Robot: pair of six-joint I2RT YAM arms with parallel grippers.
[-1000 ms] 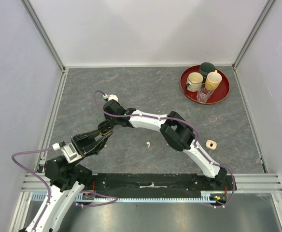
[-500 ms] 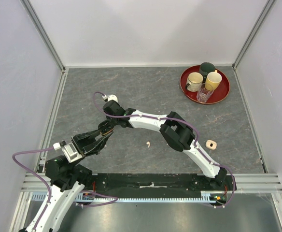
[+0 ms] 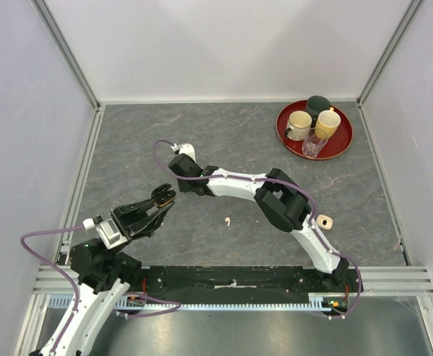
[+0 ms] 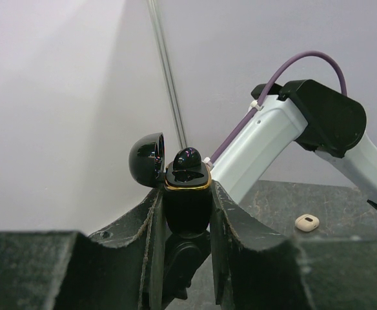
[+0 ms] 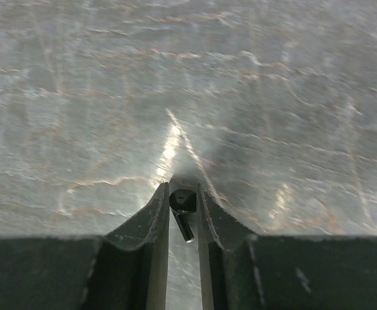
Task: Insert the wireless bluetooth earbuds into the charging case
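Left gripper point(image 4: 186, 194): pressed onto the black case, one finger on each side wall. It holds the case off the table with the mouth up, I judge so the other arm can reach the wells from above.
Black case point(image 4: 187, 210): upright between the left fingers. Its lid point(image 4: 146, 160) is swung back to their left, clear of the opening.
Seated bud point(image 4: 189, 158): a black bud sitting in the case mouth, just above the left fingertips. From this angle I cannot tell whether the well beside it is free.
Right gripper point(image 5: 183, 194): fingers almost together, pinching a small dark piece. It points down over bare table, just beyond the left gripper's tips and apart from them.
Held bud point(image 5: 182, 216): caught between the right fingertips, its stem showing in the gap. It looks like the other black bud.
Next step (judged): carry the held bud over to the case mouth and line it up with the well, a narrow target that leaves little room for tilt.
Cream bud point(image 3: 227, 221): lying loose on the table, to the right of the left gripper, near the right forearm.
Cream case point(image 3: 325, 221): on the table far from both grippers, beside the right arm's lower link. I cannot tell whether it is open.
Tray point(image 3: 289, 139): with cups, well beyond both grippers, no part of this job.
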